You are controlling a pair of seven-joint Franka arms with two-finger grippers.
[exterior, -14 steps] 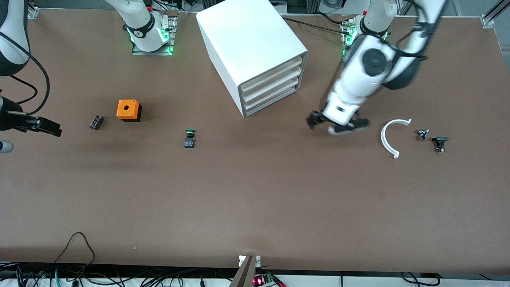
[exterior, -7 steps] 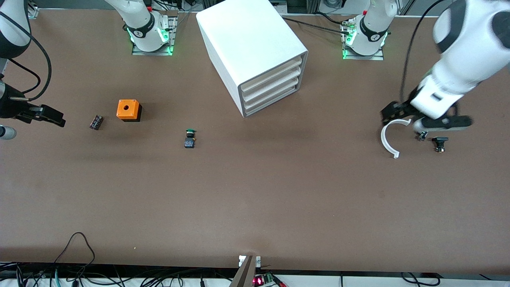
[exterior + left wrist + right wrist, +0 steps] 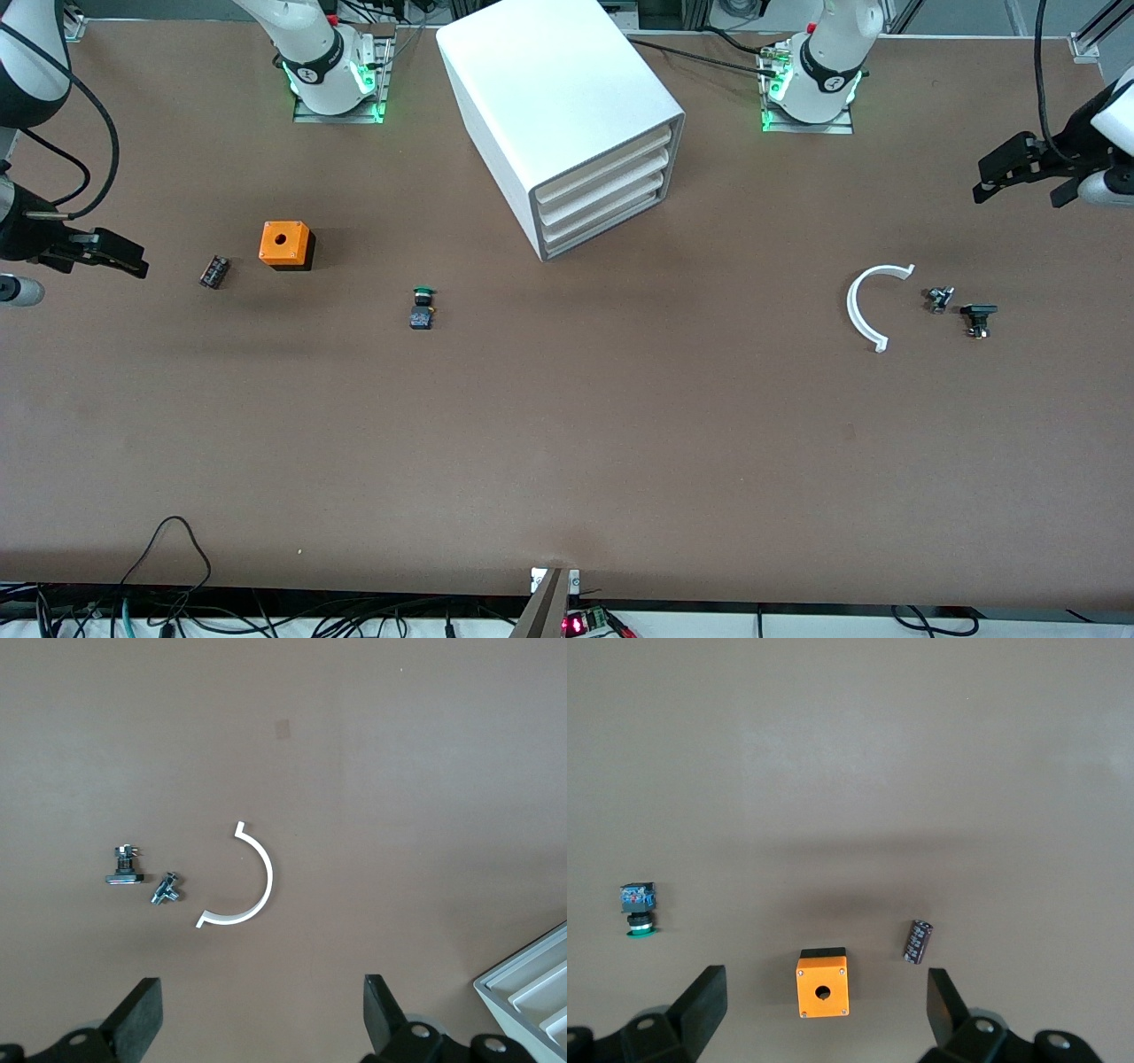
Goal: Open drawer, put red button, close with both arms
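The white cabinet (image 3: 558,97) stands at the middle of the table, between the arm bases; its corner shows in the left wrist view (image 3: 532,983). Its middle drawer (image 3: 607,188) is shut, as are the drawers above and below it. The red button is out of view. My left gripper (image 3: 1019,177) is open and empty in the air over the table's left-arm end; in its wrist view (image 3: 260,992) the fingers stand wide apart. My right gripper (image 3: 115,257) is open and empty over the right-arm end, above the orange box in its wrist view (image 3: 824,983).
A green-capped button (image 3: 423,306) (image 3: 638,908) lies nearer to the front camera than the cabinet. An orange box (image 3: 286,245) (image 3: 822,983) and a dark capacitor (image 3: 214,271) (image 3: 919,941) lie toward the right arm's end. A white arc (image 3: 858,306) (image 3: 257,886) and two small metal parts (image 3: 939,299) (image 3: 166,889) lie toward the left arm's end.
My left arm has swung away from the cabinet's front, past the white arc, out to its end of the table. My right gripper has shifted only slightly.
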